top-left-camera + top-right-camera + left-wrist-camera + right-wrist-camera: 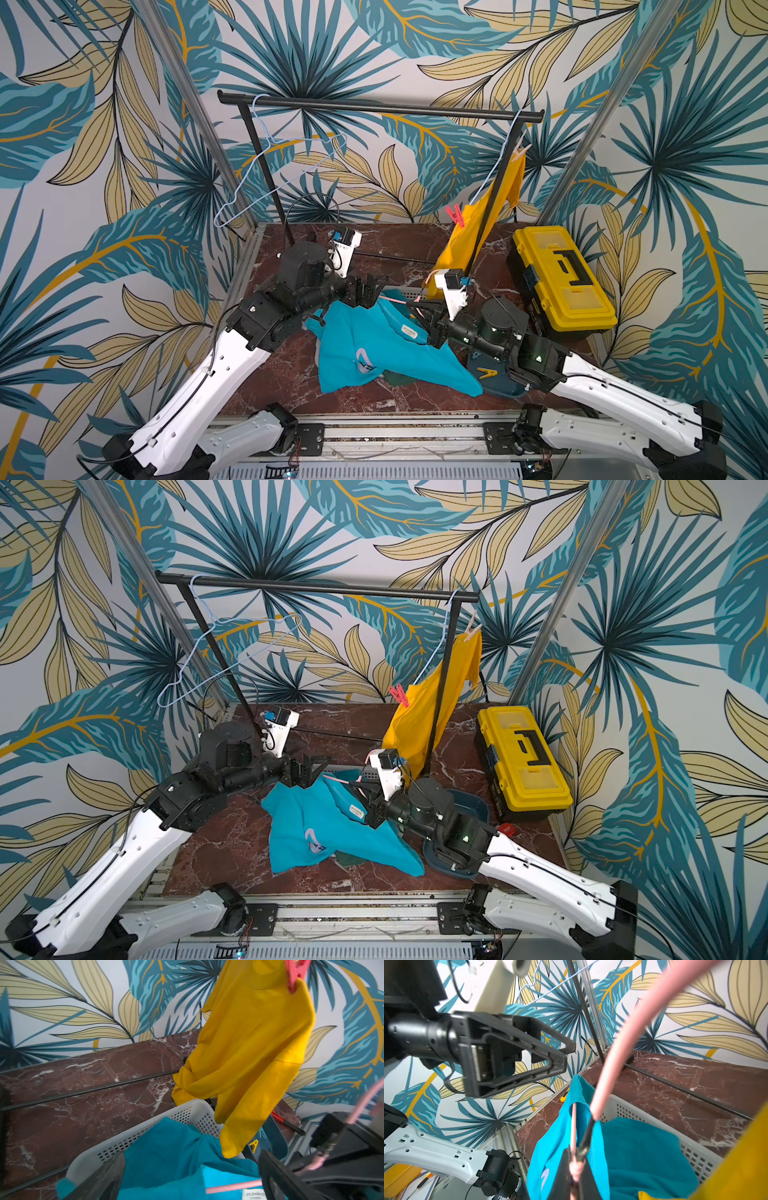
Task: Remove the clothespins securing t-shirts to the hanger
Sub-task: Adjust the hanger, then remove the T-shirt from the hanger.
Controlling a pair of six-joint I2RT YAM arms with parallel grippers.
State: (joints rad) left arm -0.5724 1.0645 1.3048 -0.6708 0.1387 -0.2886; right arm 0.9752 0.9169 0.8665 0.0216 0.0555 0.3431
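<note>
The left gripper [374,291] gapes wide above the crumpled turquoise shirt [374,345], which is draped over a perforated white basket [145,1132]. The right gripper [412,308] pinches a thin pink hanger [390,298]; a red clothespin [456,215] and a pale clothespin [521,151] pin the limp, hanging yellow shirt [461,245]

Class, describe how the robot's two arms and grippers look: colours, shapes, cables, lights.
Both arms, left arm and right arm, have white shells on the links and black blocky joints. A thin black cable runs along each shell. Green lights glow on the right arm's joints. The left gripper and right gripper are black with angular, open-framed fingers.
</note>
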